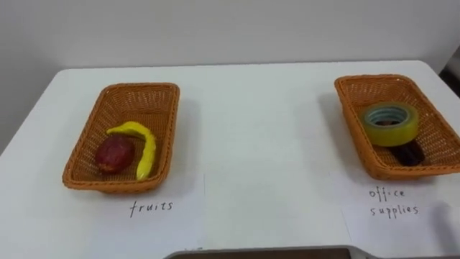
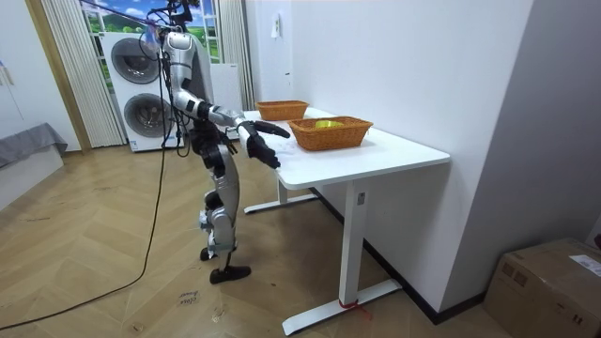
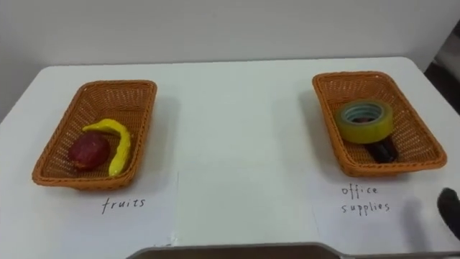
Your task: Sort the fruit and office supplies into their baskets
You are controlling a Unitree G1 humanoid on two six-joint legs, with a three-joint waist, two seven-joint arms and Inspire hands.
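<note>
We judge the sorting done: everything sits in a basket on the counter [image 1: 259,144]
Banana [image 1: 144,147] and red fruit [image 1: 113,153] lie in the fruits basket [image 1: 118,97], tape roll [image 1: 390,122] in the office basket [image 1: 357,97] just ahead of our right hand [image 3: 449,210]; it and the left hand [image 2: 268,129] look loosely open, holding nothing
</note>
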